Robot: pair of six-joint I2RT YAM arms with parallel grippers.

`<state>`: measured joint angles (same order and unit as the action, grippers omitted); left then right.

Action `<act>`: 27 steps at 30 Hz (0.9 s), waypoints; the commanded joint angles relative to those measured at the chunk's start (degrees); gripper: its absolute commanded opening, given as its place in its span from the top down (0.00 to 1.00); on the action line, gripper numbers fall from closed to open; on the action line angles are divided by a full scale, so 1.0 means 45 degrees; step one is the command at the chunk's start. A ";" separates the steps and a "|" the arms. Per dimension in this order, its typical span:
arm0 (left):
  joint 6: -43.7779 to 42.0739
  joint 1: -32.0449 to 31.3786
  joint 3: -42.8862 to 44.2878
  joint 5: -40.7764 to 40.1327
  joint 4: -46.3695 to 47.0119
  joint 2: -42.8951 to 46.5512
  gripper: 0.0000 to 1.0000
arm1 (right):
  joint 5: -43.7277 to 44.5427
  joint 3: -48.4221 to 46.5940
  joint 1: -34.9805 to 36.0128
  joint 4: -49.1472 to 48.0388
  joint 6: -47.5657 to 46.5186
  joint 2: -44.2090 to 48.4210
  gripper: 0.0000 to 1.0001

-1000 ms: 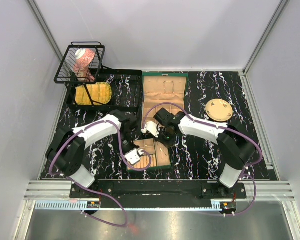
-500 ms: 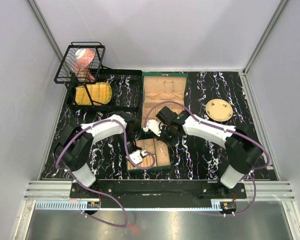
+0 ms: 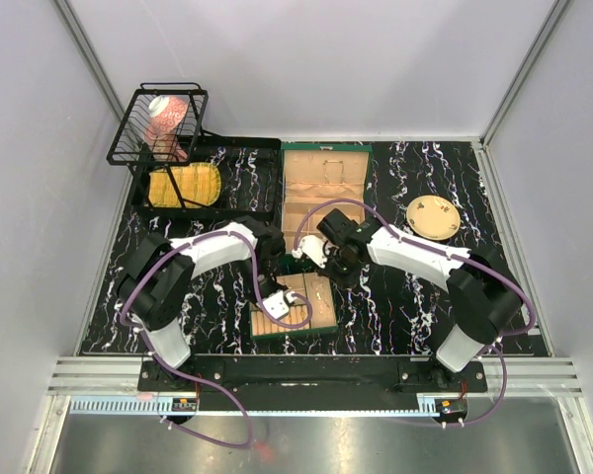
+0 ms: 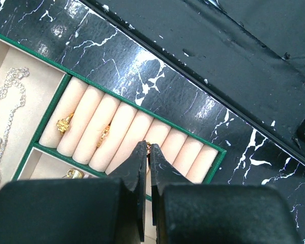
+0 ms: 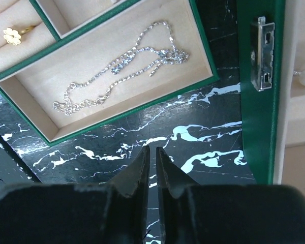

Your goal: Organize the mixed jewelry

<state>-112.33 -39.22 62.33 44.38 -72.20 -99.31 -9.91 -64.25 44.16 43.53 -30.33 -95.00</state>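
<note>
**Reader:** Both grippers have shifted since the earlier overhead view. The left gripper (image 4: 147,152) has edged farther over the tray (image 4: 51,109), and the right gripper (image 5: 152,155) has drawn back from it to the right. Which step is shown?

**Author:** Left side first. The left gripper hangs over the ring rolls (image 4: 122,132) (the beige padded ridges). Its jaws are pressed together on a small gold piece (image 4: 148,146), of which only a glint shows at the tips. The step in hand, by judgement, is seating that piece in a groove between two rolls. A clover ring (image 4: 64,123) and a second gold ring (image 4: 104,136) already sit in grooves nearer the chain compartment.

**Reader:** And the rest of the jewelry?

**Author:** The silver chain (image 5: 122,68) lies loosely coiled in the tray's large compartment. The right gripper hovers over bare table (image 5: 208,117) between tray and green box and holds nothing. Its jaws stand close together with a mere slit between them, and whether they are fully closed cannot be told.

**Reader:** What does the next move call for?

**Author:** Probably a short descent, then parting the jaws. The tips should meet a groove rather than a crest, or the piece may roll off. The right arm looks free to fetch another piece.
</note>
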 commanded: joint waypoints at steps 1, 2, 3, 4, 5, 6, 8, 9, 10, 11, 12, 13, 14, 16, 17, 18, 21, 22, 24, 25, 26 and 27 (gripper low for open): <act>-0.9431 -0.0073 0.0369 0.0685 -0.0048 -0.0178 1.00 | 0.0132 0.0000 -0.0263 0.0171 0.0079 0.0584 0.85; -0.9431 -0.0073 0.0369 0.0704 -0.0029 -0.0197 1.00 | 0.0094 0.0000 -0.0360 0.0171 0.0098 0.0623 0.85; -0.9431 -0.0073 0.0388 0.0743 -0.0029 -0.0197 1.00 | 0.0074 -0.0039 -0.0380 0.0171 0.0118 0.0642 0.85; -0.9431 -0.0073 0.0408 0.0820 -0.0009 -0.0217 1.00 | 0.0054 -0.0039 -0.0438 0.0171 0.0137 0.0643 0.85; -0.9431 -0.0073 0.0427 0.0860 -0.0009 -0.0198 1.00 | -0.0042 -0.0039 -0.0497 0.0190 0.0157 0.0662 0.85; -0.9431 -0.0073 0.0447 0.0918 -0.0029 -0.0217 1.00 | -0.0063 -0.0039 -0.0536 0.0190 0.0157 0.0681 0.85; -0.9431 -0.0073 0.0544 0.1036 -0.0029 -0.0236 1.00 | -0.0160 0.0000 -0.0653 0.0171 0.0177 0.0721 0.85; -0.9431 -0.0073 0.0603 0.1055 -0.0029 -0.0275 1.00 | -0.0199 0.0019 -0.0731 0.0171 0.0196 0.0740 0.85; -0.9431 -0.0092 0.0642 0.1094 -0.0009 -0.0295 1.00 | -0.0238 0.0039 -0.0751 0.0171 0.0216 0.0760 0.85; -0.9431 -0.0093 0.0681 0.1114 -0.0029 -0.0314 1.00 | -0.0258 0.0097 -0.0771 0.0171 0.0254 0.0856 0.85; -0.9431 -0.0131 0.0701 0.1114 0.0010 -0.0353 1.00 | -0.0258 0.0136 -0.0848 0.0171 0.0255 0.0896 0.85; -0.9431 -0.0151 0.0701 0.1153 0.0030 -0.0373 1.00 | -0.0258 0.0156 -0.0888 0.0171 0.0274 0.0935 0.85; -0.9431 -0.0209 0.0681 0.1095 0.0049 -0.0393 1.00 | -0.0278 0.0195 -0.0965 0.0171 0.0313 0.1052 0.85; -0.9431 -0.0229 0.0604 0.1114 0.0127 -0.0432 1.00 | -0.0297 0.0215 -0.1121 0.0171 0.0352 0.1150 0.85; -0.9431 -0.0249 0.0584 0.1095 0.0127 -0.0470 1.00 | -0.0317 0.0254 -0.1200 0.0190 0.0372 0.1266 0.85; -0.9431 -0.0249 0.0506 0.1056 0.0166 -0.0490 1.00 | -0.0317 0.0254 -0.1239 0.0190 0.0391 0.1287 0.85; -0.9393 -0.0249 0.0369 0.1133 0.0148 -0.0413 1.00 | -0.0356 0.0254 -0.1473 0.0190 0.0430 0.1463 0.85; -0.9392 -0.0268 0.0349 0.1172 0.0108 -0.0374 1.00 | -0.0433 0.0235 -0.1532 0.0190 0.0450 0.1482 0.85; -0.9354 -0.0229 0.0330 0.1251 -0.0048 -0.0237 1.00 | -0.0492 0.0157 -0.1649 0.0191 0.0489 0.1599 0.85; -0.9353 -0.0229 0.0330 0.1328 -0.0145 -0.0140 1.00 | -0.0551 0.0156 -0.1708 0.0190 0.0489 0.1638 0.85; -0.9334 -0.0171 0.0330 0.1368 -0.0281 -0.0100 1.00 | -0.0571 0.0137 -0.1824 0.0190 0.0528 0.1735 0.85; -0.9334 -0.0132 0.0368 0.1426 -0.0573 0.0016 1.00 | -0.0590 0.0137 -0.1864 0.0190 0.0548 0.1775 0.85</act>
<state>-112.31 -40.21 63.72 46.50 -70.98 -101.10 -10.83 -63.29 36.93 44.53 -28.73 -89.91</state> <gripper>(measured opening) 0.023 0.151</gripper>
